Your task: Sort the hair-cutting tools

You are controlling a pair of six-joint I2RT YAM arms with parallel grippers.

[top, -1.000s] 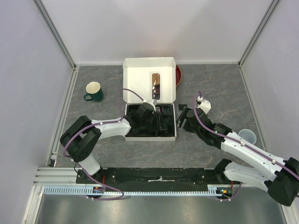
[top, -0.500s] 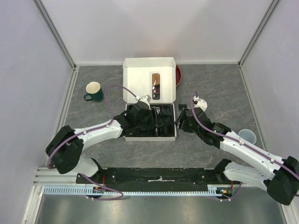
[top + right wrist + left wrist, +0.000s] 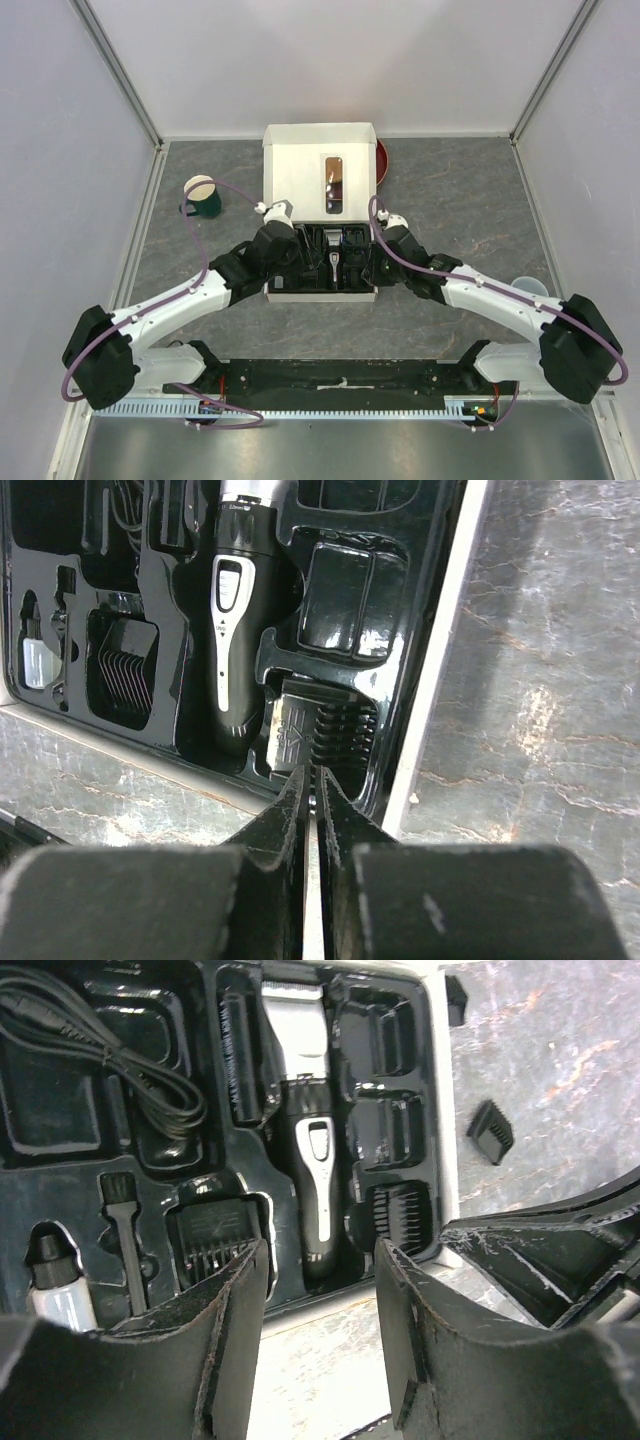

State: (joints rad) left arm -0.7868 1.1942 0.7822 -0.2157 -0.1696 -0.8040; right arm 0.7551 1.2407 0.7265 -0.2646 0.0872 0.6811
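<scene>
The black-and-silver clipper (image 3: 312, 1150) (image 3: 232, 630) (image 3: 333, 262) lies in the middle of the black tray inside the open white box (image 3: 320, 294). A coiled cable (image 3: 110, 1050), a thin brush (image 3: 125, 1230) and comb guards (image 3: 212, 1232) (image 3: 400, 1210) sit in tray slots. My left gripper (image 3: 320, 1290) (image 3: 292, 278) stands open over the tray, holding nothing. My right gripper (image 3: 312, 772) (image 3: 372, 262) is shut, its tips at the near edge of a comb guard (image 3: 325, 728) in the tray's right corner slot.
Two loose comb guards (image 3: 490, 1130) (image 3: 455, 1000) lie on the table right of the box. A green mug (image 3: 203, 197) stands at the back left, a clear cup (image 3: 530, 288) at the right. A red dish (image 3: 381, 162) peeks from behind the raised lid (image 3: 300, 165).
My right gripper moved left from the table beside the box into the tray's right side and shut. My left gripper rose higher over the tray and opened wider.
</scene>
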